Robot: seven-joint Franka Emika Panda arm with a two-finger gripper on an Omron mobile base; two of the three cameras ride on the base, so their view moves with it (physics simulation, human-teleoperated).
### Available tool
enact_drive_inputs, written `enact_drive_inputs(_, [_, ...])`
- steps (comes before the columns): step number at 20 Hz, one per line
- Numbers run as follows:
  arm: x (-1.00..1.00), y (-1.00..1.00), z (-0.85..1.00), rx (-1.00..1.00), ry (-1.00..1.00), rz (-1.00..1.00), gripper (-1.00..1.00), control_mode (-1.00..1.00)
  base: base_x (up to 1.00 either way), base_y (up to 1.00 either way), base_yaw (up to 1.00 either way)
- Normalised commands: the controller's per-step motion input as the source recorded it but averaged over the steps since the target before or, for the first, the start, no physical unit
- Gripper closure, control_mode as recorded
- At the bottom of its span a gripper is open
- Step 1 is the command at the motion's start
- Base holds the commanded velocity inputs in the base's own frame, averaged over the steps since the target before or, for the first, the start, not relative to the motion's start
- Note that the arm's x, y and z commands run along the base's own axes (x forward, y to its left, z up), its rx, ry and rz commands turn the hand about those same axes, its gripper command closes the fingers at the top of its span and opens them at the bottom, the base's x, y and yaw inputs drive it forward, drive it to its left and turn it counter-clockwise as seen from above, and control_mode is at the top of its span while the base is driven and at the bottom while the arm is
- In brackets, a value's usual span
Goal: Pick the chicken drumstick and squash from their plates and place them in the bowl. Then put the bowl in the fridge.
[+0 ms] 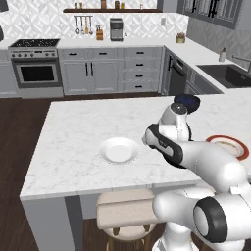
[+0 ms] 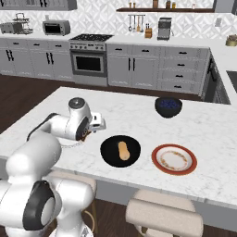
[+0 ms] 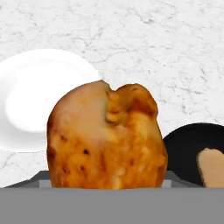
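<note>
The orange-brown chicken drumstick (image 3: pixel 105 140) looms large and close in the hand view, hiding the fingertips, and my gripper (image 2: pixel 88 133) is shut on it, held above the island counter. Just left of it lies the plain white plate (image 3: pixel 35 100) (image 1: pixel 118 150), with nothing on it. To the right sits the glossy black bowl (image 2: pixel 107 152) (image 3: pixel 186 148) with the pale tan squash (image 2: pixel 123 150) (image 3: pixel 212 166) lying inside. The terracotta-rimmed plate (image 2: pixel 174 159) (image 1: pixel 235 143) stands right of the bowl, bare.
A small dark blue bowl (image 2: pixel 168 106) (image 1: pixel 187 102) stands farther back on the marble island (image 2: pixel 139 115). Two stools (image 2: pixel 164 215) (image 1: pixel 125 211) sit under the near edge. Stove, cabinets and a sink line the far walls.
</note>
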Motion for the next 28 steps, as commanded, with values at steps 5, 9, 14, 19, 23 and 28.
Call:
enact_drive_inputs(5, [-0.27, -0.54, 0.0, -0.08, 0.0, 0.0, 1.0, -1.0, 0.0, 0.0, 0.0])
enact_drive_inputs(9, [-0.25, -0.7, 0.12, -0.03, 0.11, 0.0, 1.0, -1.0, 0.0, 0.0, 0.0])
enact_drive_inputs(14, [-0.09, -0.48, -0.01, -0.06, 0.06, 0.04, 1.0, -1.0, 0.0, 0.0, 0.0])
enact_drive_inputs(19, [0.04, -0.32, -0.3, -0.01, 0.04, 0.09, 1.0, -1.0, 0.0, 0.0, 0.0])
enact_drive_inputs(23, [0.04, -0.07, -0.49, -0.02, 0.08, 0.1, 1.0, -1.0, 0.0, 0.0, 0.0])
enact_drive_inputs(28, [0.11, 0.0, -0.36, -0.02, 0.06, 0.01, 1.0, -1.0, 0.0, 0.0, 0.0])
